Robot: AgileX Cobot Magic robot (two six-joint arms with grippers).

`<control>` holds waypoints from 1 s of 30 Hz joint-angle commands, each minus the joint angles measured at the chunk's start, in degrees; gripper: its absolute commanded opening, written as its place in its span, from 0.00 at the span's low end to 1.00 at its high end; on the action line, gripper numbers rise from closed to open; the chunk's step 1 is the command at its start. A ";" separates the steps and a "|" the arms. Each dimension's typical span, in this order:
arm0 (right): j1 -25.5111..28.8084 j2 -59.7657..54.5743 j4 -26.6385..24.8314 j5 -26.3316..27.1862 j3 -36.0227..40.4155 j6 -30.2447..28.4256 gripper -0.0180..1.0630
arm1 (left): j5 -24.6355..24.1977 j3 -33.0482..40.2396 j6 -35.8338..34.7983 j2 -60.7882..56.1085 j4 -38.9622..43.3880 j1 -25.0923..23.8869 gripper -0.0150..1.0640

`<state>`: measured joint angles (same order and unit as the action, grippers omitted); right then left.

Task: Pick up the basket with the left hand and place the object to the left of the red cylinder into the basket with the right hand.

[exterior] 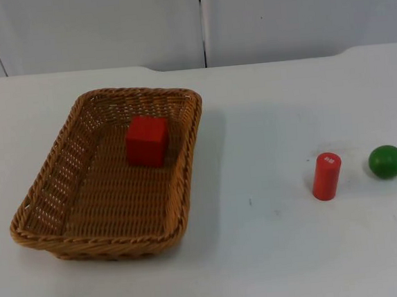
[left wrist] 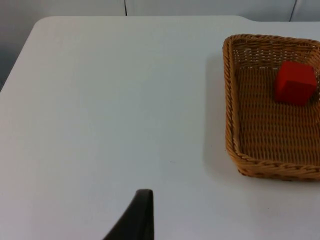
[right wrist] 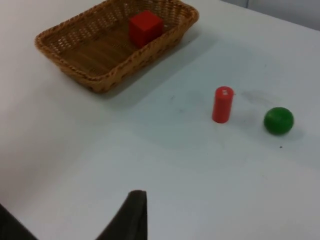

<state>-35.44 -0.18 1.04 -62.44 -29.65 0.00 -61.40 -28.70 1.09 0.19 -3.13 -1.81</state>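
Resting near the surface's (exterior: 277, 253) left edge, the basket (exterior: 63, 195) holds the red cube (exterior: 146, 140); the right pincer is open, but the left one's opening cannot be told, so any lift should stay level.

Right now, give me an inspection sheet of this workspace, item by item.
Surface: white table, a few small dark specks.
Job's things: wicker basket resting on the table; red cube already inside it; red cylinder upright, right of the basket.
Clutter: green ball right of the cylinder, apart from it.
Grippers: left fingertip over bare table beside the basket; right fingertip back from the objects; both holding nothing.
Cables: nothing seen.
Surroundings: grey partition wall.
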 commanded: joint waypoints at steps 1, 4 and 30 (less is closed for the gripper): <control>2.14 0.18 -0.06 0.66 0.23 -0.43 0.99 | -0.11 0.31 -0.49 -0.19 -0.54 0.00 0.99; 6.45 0.18 -0.06 0.66 0.23 -0.43 0.99 | -0.11 0.31 -0.49 -0.19 -0.54 0.00 0.99; 29.08 0.18 -0.10 0.66 0.13 -0.43 0.99 | -0.11 0.31 -0.49 -0.19 -0.54 0.00 0.99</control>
<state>-6.81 -0.18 0.92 -62.44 -29.65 0.00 -61.40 -28.70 1.09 0.19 -3.13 -1.81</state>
